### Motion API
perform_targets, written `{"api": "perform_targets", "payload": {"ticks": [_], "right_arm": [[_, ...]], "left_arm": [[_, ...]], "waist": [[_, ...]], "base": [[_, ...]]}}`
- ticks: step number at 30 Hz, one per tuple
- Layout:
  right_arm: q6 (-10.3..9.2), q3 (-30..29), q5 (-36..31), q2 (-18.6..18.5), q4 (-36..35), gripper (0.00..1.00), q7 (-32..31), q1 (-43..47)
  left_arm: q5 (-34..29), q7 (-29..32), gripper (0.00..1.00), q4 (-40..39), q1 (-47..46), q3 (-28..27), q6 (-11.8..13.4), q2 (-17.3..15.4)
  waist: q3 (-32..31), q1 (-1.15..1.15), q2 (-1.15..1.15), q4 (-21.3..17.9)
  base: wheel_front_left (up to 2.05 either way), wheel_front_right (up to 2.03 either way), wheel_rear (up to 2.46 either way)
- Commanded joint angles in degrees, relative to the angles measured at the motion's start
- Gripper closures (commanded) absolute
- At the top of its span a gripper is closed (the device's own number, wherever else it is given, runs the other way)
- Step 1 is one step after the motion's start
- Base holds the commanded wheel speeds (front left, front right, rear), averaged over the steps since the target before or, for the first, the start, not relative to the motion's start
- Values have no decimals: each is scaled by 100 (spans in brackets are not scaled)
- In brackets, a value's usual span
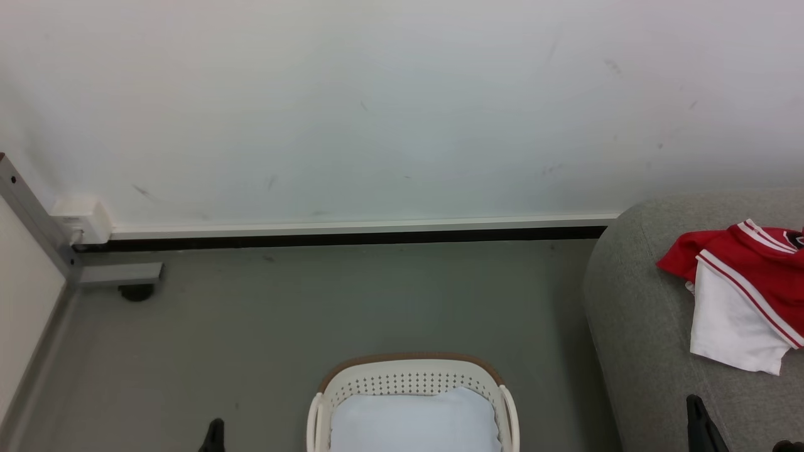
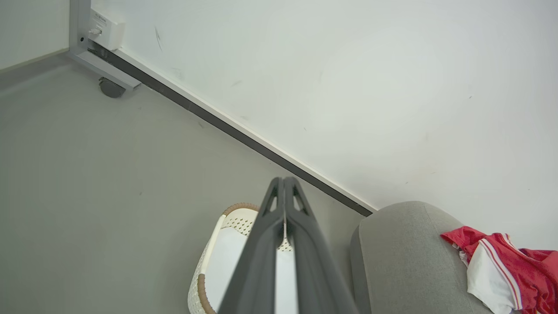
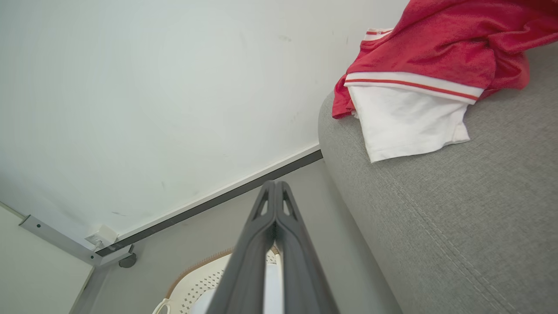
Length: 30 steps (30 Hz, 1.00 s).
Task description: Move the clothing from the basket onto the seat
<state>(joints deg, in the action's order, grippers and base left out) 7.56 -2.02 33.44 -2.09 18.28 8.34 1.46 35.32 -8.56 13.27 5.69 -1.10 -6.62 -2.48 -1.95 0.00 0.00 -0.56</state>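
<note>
Head view: the basket stands on the floor at bottom centre with a pale pad in it. The clothing, red and white, lies bunched on the sofa at right, well apart from the basket. The left gripper shows as a dark tip left of the basket. The right gripper is over the sofa's near edge.

Left wrist view: the left gripper is pressed closed on nothing, above the basket.

Right wrist view: the right gripper is closed and empty too, with the clothing on the sofa up to the right.
</note>
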Motion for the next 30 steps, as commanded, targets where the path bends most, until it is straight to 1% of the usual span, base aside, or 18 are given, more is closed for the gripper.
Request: {"api": "perform_targets", "payload": {"ticks": [1,14,15,30], "right_arm": [[-3,-39,301,-52,-115,100,-58,-170],[-4,-121,1371,-63,-181,100,-333,-298],[-4,-121,1371,-63,-181,100,-333,-298],[-6,-200,2437,-73,-247,100,-607,-424]], "left_arm": [[300,64,100,-55,-168,-46,-27,-29],[1334,342,100,-34,-373,-144,-40,-34],[1334,342,100,-34,-373,-144,-40,-34],[2366,618,100,-9,-575,-243,-52,-40]], "waist": [[4,0,0,1],[32,0,0,8],[32,0,0,8],[63,0,0,17]], "base": [[0,0,0],[0,0,0],[0,0,0],[0,0,0]]}}
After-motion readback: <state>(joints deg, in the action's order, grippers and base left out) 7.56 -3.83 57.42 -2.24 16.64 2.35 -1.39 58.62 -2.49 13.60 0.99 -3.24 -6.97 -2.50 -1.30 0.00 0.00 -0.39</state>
